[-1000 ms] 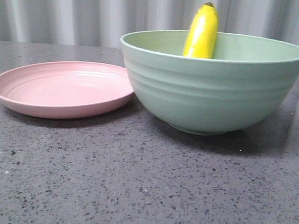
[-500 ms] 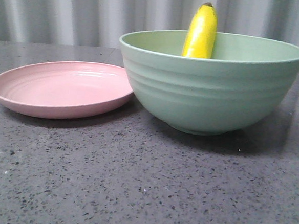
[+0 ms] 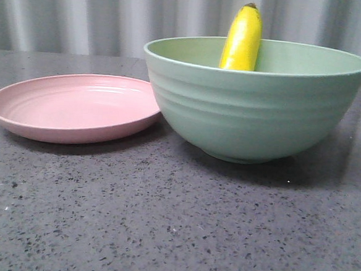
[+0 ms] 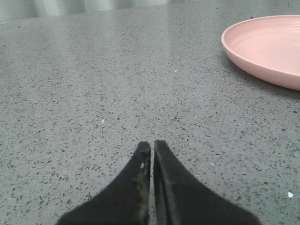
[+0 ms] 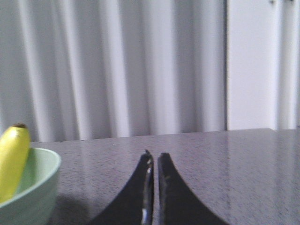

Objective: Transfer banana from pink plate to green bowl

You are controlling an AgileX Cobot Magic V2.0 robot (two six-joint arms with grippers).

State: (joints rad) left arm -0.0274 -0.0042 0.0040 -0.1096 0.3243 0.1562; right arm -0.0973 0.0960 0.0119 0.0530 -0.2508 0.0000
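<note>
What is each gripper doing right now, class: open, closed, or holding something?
Left gripper: closed, holding nothing, low over the table.
Right gripper: closed, holding nothing, beside the green bowl.

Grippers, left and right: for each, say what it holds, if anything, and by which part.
Nothing is held. The left gripper and right gripper are both shut on nothing. The banana stands in the bowl, free of both.

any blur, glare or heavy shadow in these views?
Front view: sharp, soft shadow under the green bowl and pink plate, slight sheen on the banana. Left wrist view: sharp, pale glare on the far table. Right wrist view: soft overall, banana and curtain blurred.
</note>
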